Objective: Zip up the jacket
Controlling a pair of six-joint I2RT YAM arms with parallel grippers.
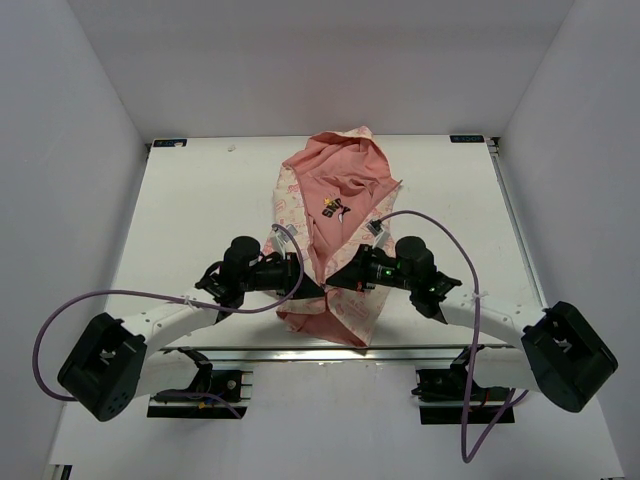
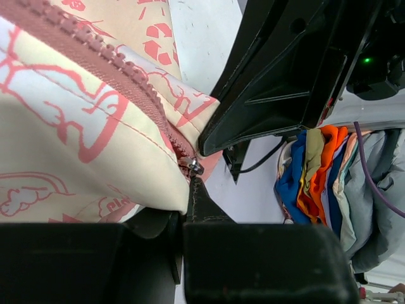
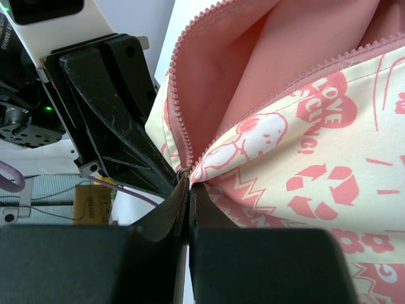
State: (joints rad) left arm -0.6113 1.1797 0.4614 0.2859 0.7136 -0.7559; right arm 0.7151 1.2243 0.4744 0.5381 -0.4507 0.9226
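The zipper (image 3: 176, 114) gapes open above the hem, and the jacket (image 1: 335, 215) is laid mid-tabletop (image 1: 200, 210), hood far. The left pincer (image 2: 190, 190) and right pincer (image 3: 188, 190) are both clamped on its near zipper base, apparently to steady it.

The left arm (image 1: 160, 320) and the right arm (image 1: 490, 315) are each built of slim white links joined by black cylindrical motor housings, with a bulky, rounded black block (image 1: 103, 365) at the base end. A thin purple cable (image 1: 60, 310) loops loosely off each arm, and a small green light (image 1: 378, 270) glows on the right wrist. The fingers (image 3: 120, 139) are matte black, wedge-shaped and faintly scuffed, mounted below a white housing (image 3: 107, 19).
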